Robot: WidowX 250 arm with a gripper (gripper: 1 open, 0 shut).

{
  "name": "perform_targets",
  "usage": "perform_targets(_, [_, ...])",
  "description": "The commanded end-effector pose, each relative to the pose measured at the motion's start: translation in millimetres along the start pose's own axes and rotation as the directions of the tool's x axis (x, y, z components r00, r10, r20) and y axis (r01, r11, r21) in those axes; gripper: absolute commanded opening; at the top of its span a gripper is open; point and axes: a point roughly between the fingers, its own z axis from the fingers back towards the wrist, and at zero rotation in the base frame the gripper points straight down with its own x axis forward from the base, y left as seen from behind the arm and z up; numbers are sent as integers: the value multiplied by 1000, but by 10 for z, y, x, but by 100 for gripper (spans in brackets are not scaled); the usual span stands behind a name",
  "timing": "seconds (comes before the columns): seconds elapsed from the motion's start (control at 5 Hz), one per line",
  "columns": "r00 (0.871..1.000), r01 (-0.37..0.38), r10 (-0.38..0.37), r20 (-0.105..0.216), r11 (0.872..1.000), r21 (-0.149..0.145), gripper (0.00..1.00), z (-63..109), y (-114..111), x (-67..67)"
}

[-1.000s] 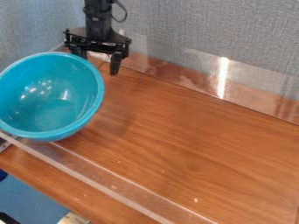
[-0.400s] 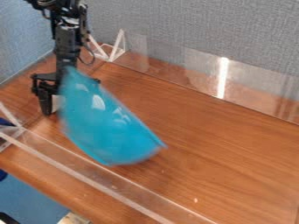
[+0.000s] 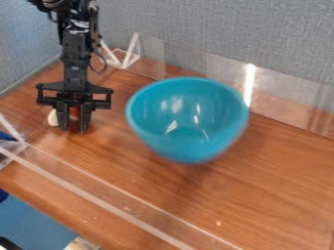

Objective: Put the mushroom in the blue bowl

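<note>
Mushroom [image 3: 62, 116] sits on the table [image 3: 235, 186] near its left edge, between the fingers of the gripper [image 3: 74, 121], which looks closing around it; blue bowl [image 3: 188, 119] upright just right of it, mid-table. Wooden table, clear guard strips, grey textured wall behind. Arm hangs near vertical, gripper pointing down

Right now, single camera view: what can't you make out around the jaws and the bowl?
- Mushroom: only a cream and orange sliver shows; the gripper covers the rest.
- Grip: whether the jaws pinch the mushroom or only straddle it is hidden by the gripper's own body.
- Blue bowl: its far outer wall and its footing on the table are hidden by the bowl itself.
- Arm: cut off by the top edge.
</note>
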Motion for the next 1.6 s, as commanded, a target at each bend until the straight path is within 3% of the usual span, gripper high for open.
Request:
perform_targets(0.0, [997,-17,19,70,1000,-26,0,291,125,-6])
perform_targets(0.4, [994,40,-33,107,997,-67,0,576,173,-228])
perform_targets(0.6, [987,112,-98,131,988,-108,0,765,159,-462])
perform_targets(0.8, [969,213,-190,158,966,-146,0,910,-23,-732])
perform_targets(1.0, [939,325,-297,173,930,-170,0,948,-276,-1022])
perform_targets(1.2, [922,374,-343,182,908,-186,0,938,-470,-1072])
perform_targets(1.4, [930,356,-329,161,916,-184,0,805,-278,-1004])
